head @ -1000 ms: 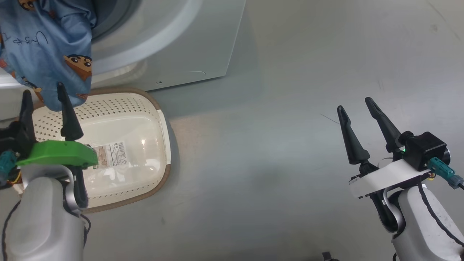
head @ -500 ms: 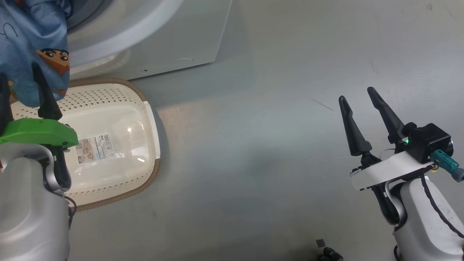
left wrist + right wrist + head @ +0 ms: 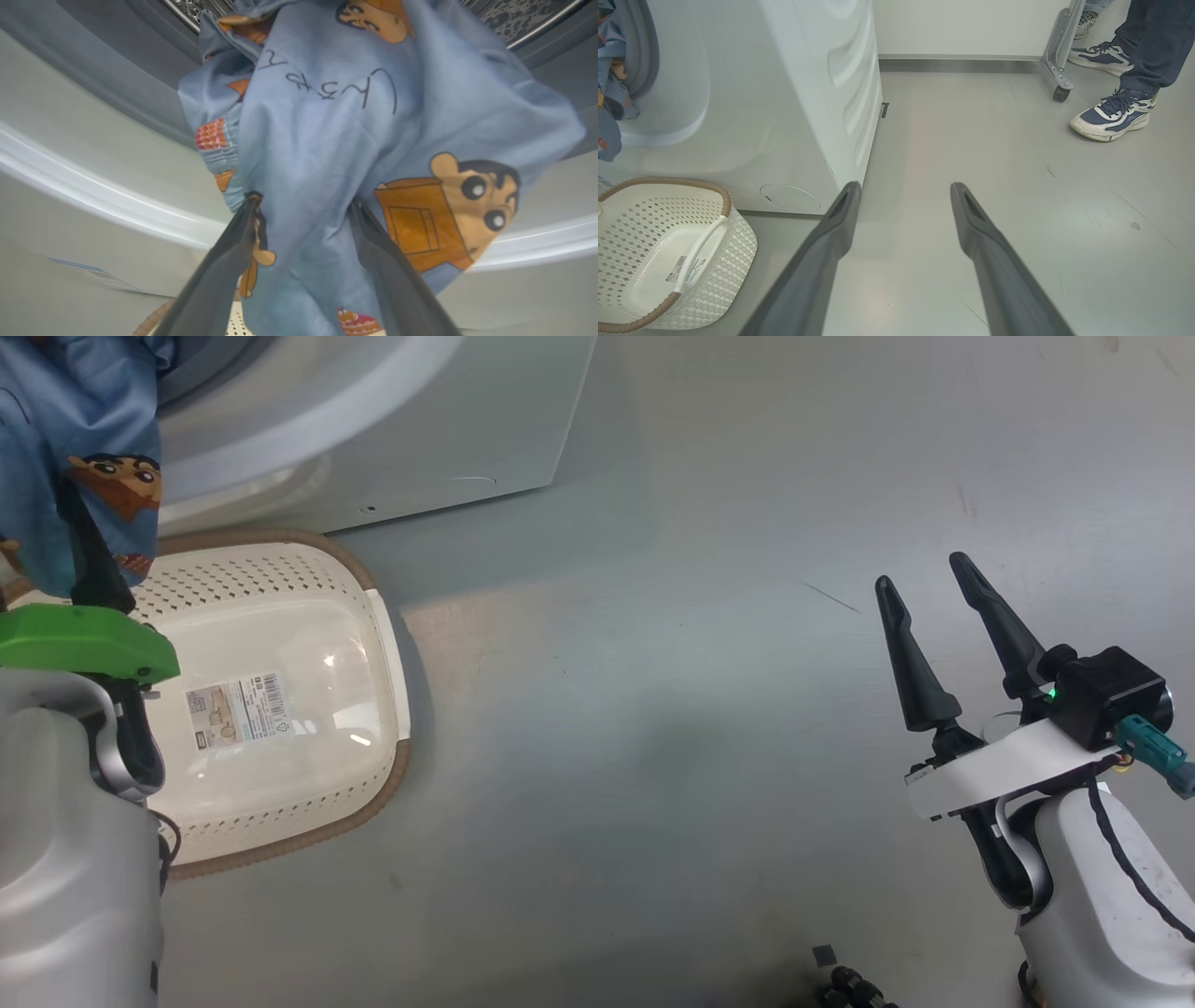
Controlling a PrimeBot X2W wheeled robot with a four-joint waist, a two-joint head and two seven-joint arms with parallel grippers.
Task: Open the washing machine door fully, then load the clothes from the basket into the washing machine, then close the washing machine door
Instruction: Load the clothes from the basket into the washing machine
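Observation:
Light-blue clothes [image 3: 327, 140] printed with orange cartoon figures hang out of the washing machine [image 3: 420, 439] mouth, over its grey gasket and white lip. My left gripper [image 3: 303, 200] is open, with the hanging fabric lying between and in front of its spread fingers; one finger [image 3: 91, 569] stands against the clothes [image 3: 65, 457] at the far left. The cream basket [image 3: 243, 579] sits on the floor below the machine, holding just its label sticker. My right gripper [image 3: 920, 569] hovers open over bare floor, far right of the basket. The washing machine door is out of view.
In the right wrist view the washer's side panel [image 3: 850, 93] runs back toward a wall, with the basket [image 3: 714, 261] at lower left. A person's feet in sneakers [image 3: 1111, 114] stand at the far right beside a wheeled metal leg [image 3: 1061, 93]. Grey floor spreads between.
The head camera has shifted, so washer and basket sit further left and up. My left gripper stays open against the hanging clothes. The right gripper has barely moved.

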